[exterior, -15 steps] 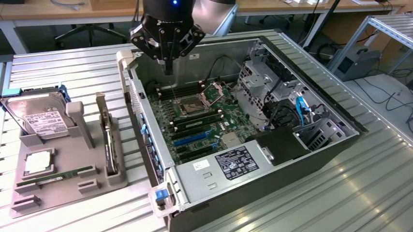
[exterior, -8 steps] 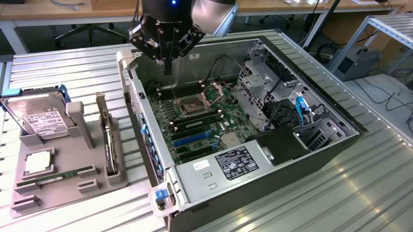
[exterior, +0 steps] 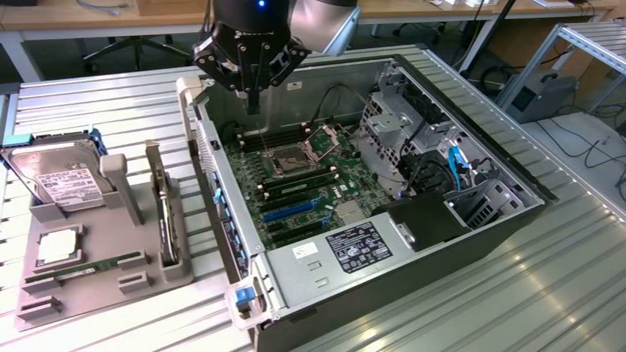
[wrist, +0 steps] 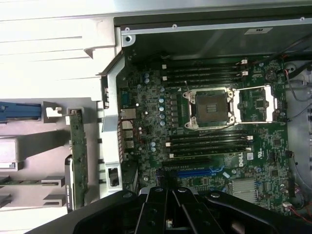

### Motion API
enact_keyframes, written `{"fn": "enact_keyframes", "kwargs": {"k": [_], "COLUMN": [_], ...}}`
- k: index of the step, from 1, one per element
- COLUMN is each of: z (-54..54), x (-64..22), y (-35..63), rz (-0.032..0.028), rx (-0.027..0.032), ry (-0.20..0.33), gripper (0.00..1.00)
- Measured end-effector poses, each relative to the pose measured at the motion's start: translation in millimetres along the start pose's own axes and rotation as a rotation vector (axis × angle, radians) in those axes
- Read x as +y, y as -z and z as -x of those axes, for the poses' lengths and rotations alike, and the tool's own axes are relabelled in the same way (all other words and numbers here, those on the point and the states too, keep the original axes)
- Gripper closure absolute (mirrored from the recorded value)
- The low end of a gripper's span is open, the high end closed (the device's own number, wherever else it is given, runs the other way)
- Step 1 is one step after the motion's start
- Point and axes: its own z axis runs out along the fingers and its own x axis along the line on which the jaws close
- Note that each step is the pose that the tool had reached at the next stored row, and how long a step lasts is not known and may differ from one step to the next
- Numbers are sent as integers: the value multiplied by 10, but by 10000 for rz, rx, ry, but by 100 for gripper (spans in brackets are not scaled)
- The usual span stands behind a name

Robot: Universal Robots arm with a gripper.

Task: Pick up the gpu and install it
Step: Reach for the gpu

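Note:
The gpu point(exterior: 166, 213) stands on its long edge in a slot of the grey holder tray point(exterior: 93, 290), at the exterior view's left of the open PC case point(exterior: 391, 242). In the wrist view the gpu point(wrist: 78, 156) appears edge-on, its green board showing. My gripper point(exterior: 252, 103) hangs above the far end of the motherboard point(exterior: 303, 183), inside the case's side wall and well away from the gpu. Its black fingers point(wrist: 157, 209) are pressed together with nothing between them. A blue expansion slot point(wrist: 195, 172) lies on the board just beyond the fingertips.
The holder tray also carries a silver hard drive point(exterior: 64, 183), a CPU point(exterior: 59, 246) and a narrow RAM stick point(exterior: 88, 265). Inside the case are the open CPU socket point(wrist: 209, 107), the drive cage point(exterior: 396, 125) and cables point(exterior: 455, 165). The case wall point(exterior: 210, 169) stands between gripper and gpu.

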Motion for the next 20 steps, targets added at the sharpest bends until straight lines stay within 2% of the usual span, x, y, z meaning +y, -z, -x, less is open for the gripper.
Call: {"fn": "enact_keyframes", "kwargs": {"k": [17, 20], "z": [-53, -65], "x": [-4, -5], "y": [1, 2], "rz": [-21, -43], "rx": [-2, -3], "ry": [1, 2], "gripper": [89, 89]}}
